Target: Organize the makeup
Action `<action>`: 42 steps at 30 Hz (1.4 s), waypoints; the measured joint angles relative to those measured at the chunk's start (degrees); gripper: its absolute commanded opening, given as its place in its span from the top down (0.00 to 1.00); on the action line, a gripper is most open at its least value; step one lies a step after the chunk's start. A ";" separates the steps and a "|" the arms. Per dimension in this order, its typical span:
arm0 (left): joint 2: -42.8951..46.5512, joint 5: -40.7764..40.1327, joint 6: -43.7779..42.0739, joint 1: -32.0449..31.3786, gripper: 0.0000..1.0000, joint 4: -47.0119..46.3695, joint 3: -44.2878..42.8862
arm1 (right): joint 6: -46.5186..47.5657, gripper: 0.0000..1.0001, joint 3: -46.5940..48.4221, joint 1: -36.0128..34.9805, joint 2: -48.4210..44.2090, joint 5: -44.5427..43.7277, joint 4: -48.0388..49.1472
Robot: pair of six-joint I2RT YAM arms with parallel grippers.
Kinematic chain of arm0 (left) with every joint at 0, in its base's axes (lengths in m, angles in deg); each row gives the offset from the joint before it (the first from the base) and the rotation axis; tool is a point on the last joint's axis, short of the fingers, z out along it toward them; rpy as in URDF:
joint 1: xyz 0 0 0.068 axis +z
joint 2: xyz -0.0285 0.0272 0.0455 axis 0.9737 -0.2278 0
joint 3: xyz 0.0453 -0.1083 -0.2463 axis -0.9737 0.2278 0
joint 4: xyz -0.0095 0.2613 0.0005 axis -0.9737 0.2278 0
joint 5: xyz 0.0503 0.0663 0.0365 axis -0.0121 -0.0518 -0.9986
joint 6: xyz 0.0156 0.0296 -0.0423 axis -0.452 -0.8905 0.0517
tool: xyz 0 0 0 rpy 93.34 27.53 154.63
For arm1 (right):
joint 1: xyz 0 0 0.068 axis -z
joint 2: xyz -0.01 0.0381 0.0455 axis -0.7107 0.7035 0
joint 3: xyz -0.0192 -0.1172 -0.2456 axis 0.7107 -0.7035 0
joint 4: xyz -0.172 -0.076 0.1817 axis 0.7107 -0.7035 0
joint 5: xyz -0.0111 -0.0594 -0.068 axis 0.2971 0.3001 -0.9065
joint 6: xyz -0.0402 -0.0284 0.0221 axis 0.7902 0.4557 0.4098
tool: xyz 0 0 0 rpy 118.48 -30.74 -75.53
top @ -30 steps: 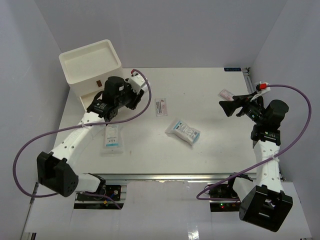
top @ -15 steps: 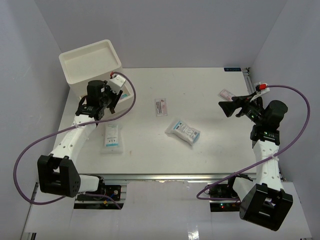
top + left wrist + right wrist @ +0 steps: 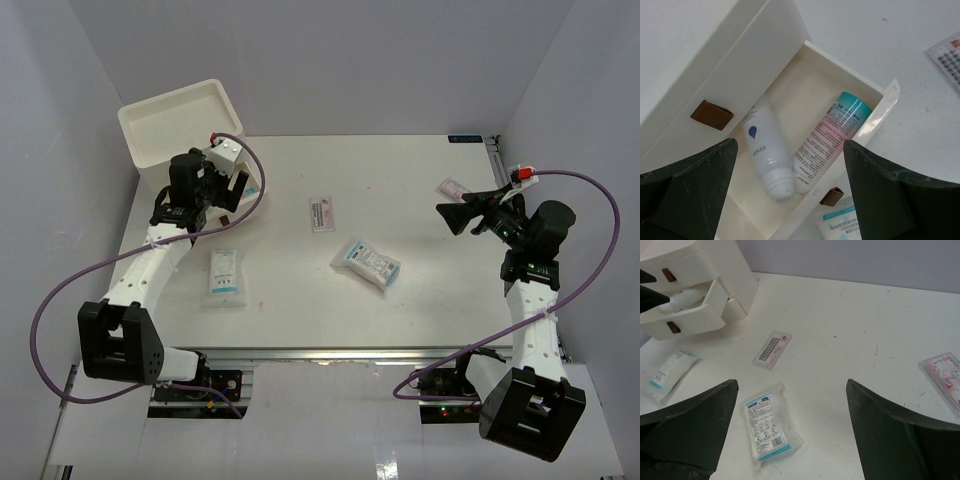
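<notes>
My left gripper (image 3: pixel 207 200) hangs open over the pulled-out drawer (image 3: pixel 867 85) of the white drawer box (image 3: pixel 180 125). Two tubes lie side by side in that drawer, free of the fingers: a white one with a blue mark (image 3: pixel 764 150) and a pink-white one with a teal end (image 3: pixel 829 137). On the table lie a white-blue sachet (image 3: pixel 367 263) in the middle, another sachet (image 3: pixel 224 277) near the left arm, a flat clear packet (image 3: pixel 323 214) and a pink packet (image 3: pixel 452 187). My right gripper (image 3: pixel 458 215) stands open above the table's right side, holding nothing.
The drawer box (image 3: pixel 690 280) stands at the far left corner, with brown pull tabs (image 3: pixel 712 114) on its drawer fronts. Grey walls close in the table on the left, back and right. A purple cable loops off each arm.
My left gripper has swung left from the table's middle-left to over the open drawer, and its jaws have spread wide. The right arm has not moved.
</notes>
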 measured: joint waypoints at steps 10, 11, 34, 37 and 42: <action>5.28 11.92 10.91 0.04 0.58 0.17 -1.39 | 0.21 0.05 -0.78 0.00 0.02 0.36 0.06; 6.10 13.69 12.49 0.04 0.63 0.16 -1.16 | 0.24 0.05 -0.79 0.00 0.03 0.36 0.06; -6.94 0.91 12.57 -9.66 0.77 14.19 3.25 | 0.46 0.05 -0.79 0.00 0.79 0.36 0.09; -7.23 -2.02 11.99 -9.66 0.76 13.69 3.25 | 0.48 0.05 -0.79 0.00 0.89 0.36 0.09; -8.30 -6.31 10.92 -9.66 0.71 11.90 3.64 | 0.48 0.05 -0.79 0.00 0.90 0.38 0.09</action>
